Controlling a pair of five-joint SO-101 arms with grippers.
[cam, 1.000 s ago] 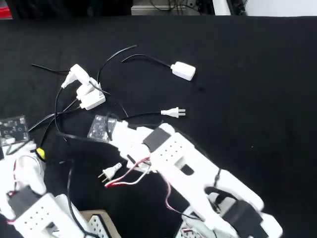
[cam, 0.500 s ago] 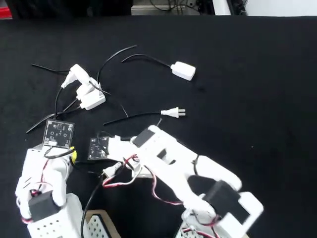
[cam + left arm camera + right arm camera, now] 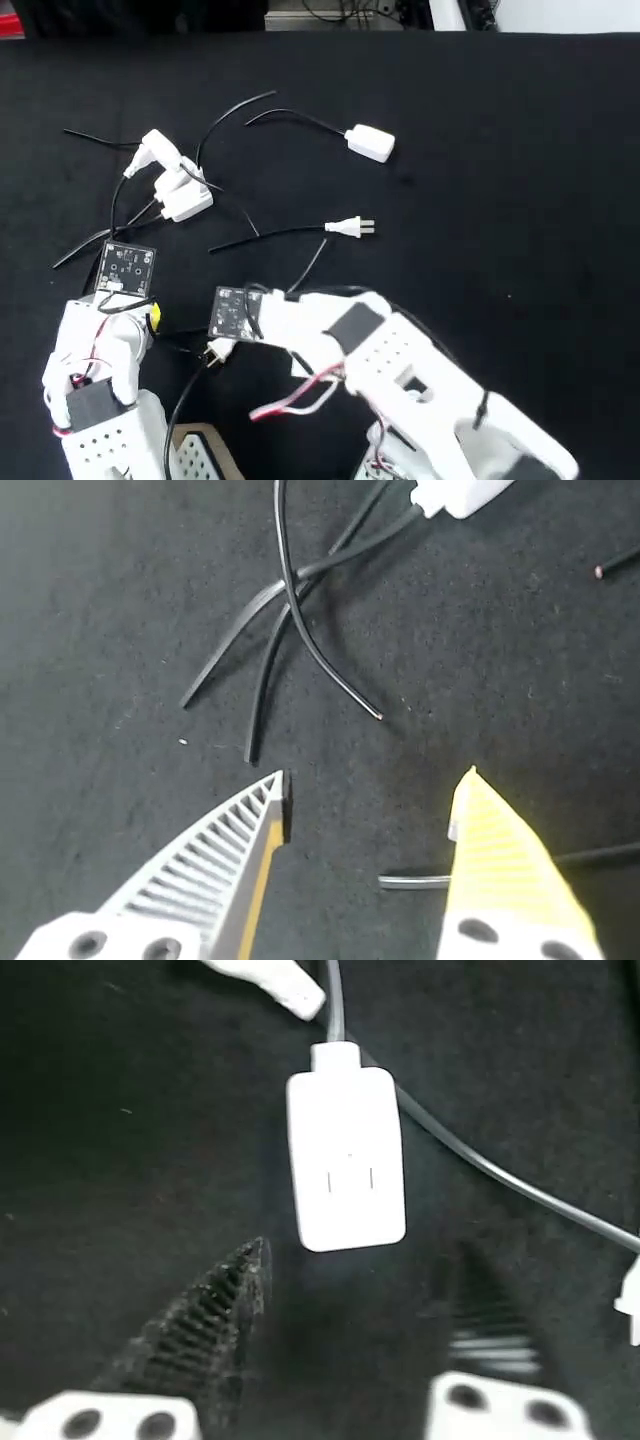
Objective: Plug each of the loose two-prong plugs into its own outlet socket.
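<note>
Neither loose plug is plugged in yet, by my reading: left tool [image 3: 375, 775] and right tool [image 3: 360, 1265] both hang wide open and empty over the worktop [image 3: 500, 150]. A white socket [image 3: 345, 1165] lies just ahead of the right tool. I count two loose plugs, the near plug [image 3: 216, 349] just beside the right tool and the far plug [image 3: 350, 227] well beyond it. There is also one lone socket [image 3: 370, 143] and a white cluster [image 3: 175, 185] ahead of the left tool that I cannot count apart.

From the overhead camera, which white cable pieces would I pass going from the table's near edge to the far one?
nearest two-prong plug → second two-prong plug at mid-table → lone outlet socket
</note>
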